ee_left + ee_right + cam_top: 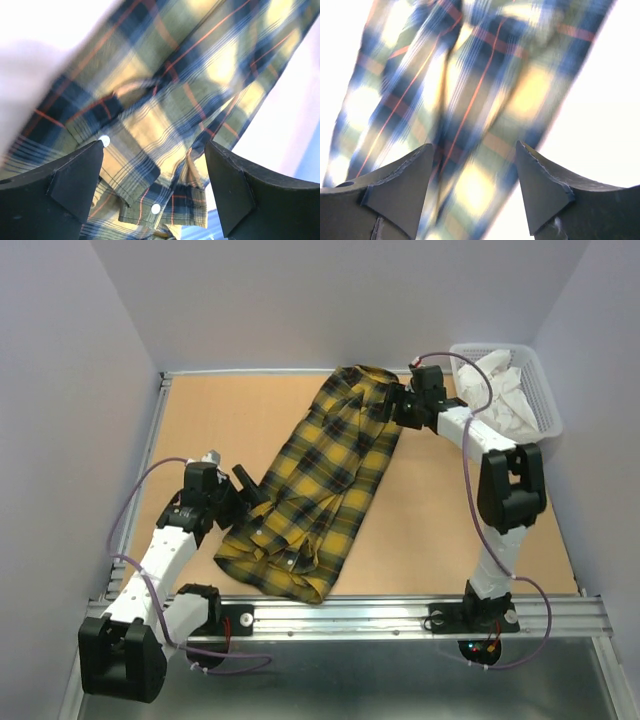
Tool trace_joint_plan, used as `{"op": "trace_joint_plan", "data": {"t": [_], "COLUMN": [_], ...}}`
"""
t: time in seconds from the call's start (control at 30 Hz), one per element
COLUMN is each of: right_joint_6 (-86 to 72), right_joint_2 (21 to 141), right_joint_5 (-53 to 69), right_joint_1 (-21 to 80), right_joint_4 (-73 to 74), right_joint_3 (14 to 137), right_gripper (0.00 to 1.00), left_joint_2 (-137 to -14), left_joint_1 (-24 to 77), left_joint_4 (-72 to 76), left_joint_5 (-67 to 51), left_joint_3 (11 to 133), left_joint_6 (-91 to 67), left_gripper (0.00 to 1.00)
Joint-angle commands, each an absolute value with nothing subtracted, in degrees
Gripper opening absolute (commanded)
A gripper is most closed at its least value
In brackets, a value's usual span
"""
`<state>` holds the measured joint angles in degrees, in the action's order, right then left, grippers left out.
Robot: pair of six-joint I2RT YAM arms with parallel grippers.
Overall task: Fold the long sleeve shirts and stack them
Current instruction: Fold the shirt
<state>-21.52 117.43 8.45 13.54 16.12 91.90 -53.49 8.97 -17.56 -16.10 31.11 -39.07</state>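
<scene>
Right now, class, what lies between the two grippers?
The plaid shirt lies there, running diagonally across the table from the left gripper up to the right gripper; the top view shows it.

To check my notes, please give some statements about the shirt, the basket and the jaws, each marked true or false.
The shirt lies on the table. True.
The basket is empty. False: white cloth is in it.
The left jaws stand open by the shirt. True.
The right jaws lift the shirt off the table. False: they stand apart at its far end, and it lies on the table.
</scene>
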Motion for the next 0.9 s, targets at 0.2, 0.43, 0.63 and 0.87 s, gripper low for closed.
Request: {"op": "trace_joint_plan", "data": {"t": [0.2, 0.43, 0.63, 0.87], "right_joint_6": [-28.03, -36.12, -37.79, -35.43], "right_joint_2": [88.60, 88.06, 95.09, 101.86], "right_joint_5": [7.82, 4.57, 1.68, -5.70], "right_joint_1": [20.64, 27.94, 29.79, 29.80], "right_joint_4": [15.21, 14.59, 13.27, 13.18], "right_joint_3": [61.89, 55.90, 58.53, 61.96], "right_gripper": [0.61, 0.56, 0.55, 0.48], "left_joint_2": [-60.89, -75.04, -82.95, -86.48], "left_joint_1": [8.96, 8.96, 8.96, 9.58], "left_joint_4": [-18.73, -13.98, -9.59, -9.41], "left_joint_5": [-7.91, -3.88, -4.65, -7.73], "left_joint_3": [42.62, 46.93, 46.32, 44.30], "left_joint_6": [-23.39, -20.04, -22.67, -25.40], "left_gripper": [0.86, 0.83, 0.83, 0.82]}}
